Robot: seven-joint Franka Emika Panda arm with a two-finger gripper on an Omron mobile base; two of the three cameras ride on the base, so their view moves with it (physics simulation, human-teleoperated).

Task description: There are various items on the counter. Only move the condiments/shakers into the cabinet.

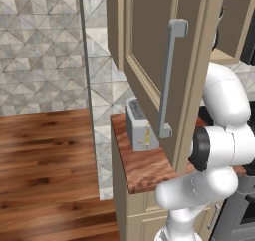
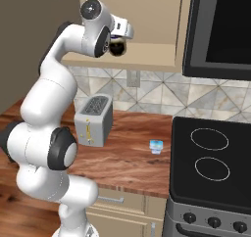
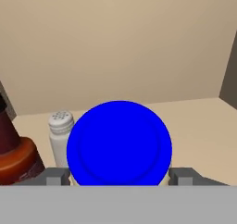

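**Hand view: blue-lidded jar between my fingers inside the wall cupboard**

Hand view had the round blue lid of the dark jar point(image 3: 119, 143) right in front of me, with my two grey fingertips point(image 3: 56, 176) standing one on each side of it. My gripper point(image 3: 119, 177) was spread wide around the jar, fingers level with its sides (whether the pads pressed on it or stood just off it, I could not tell). Beyond the jar lay the tan floor and back wall of the beige wall cupboard point(image 3: 139, 47). To the jar's left on that same shelf stood the small pale grey shaker with a perforated top point(image 3: 60, 137), upright and just beside the jar, and further left the dark red-brown sauce bottle with an orange label band point(image 3: 11, 153), cut off by the edge.

From the right base view, my gripper point(image 2: 117, 46) reached up into the open cupboard point(image 2: 147, 15) above the reddish-brown wood-grain counter point(image 2: 132, 157). On the counter sat a silver toaster point(image 2: 93, 119) and, well apart to its right, a small pale blue-topped item point(image 2: 156, 146) near the black stove point(image 2: 211, 167). From the left base view, the cupboard's panelled door with its long grey bar handle point(image 1: 169, 80) stood swung open.
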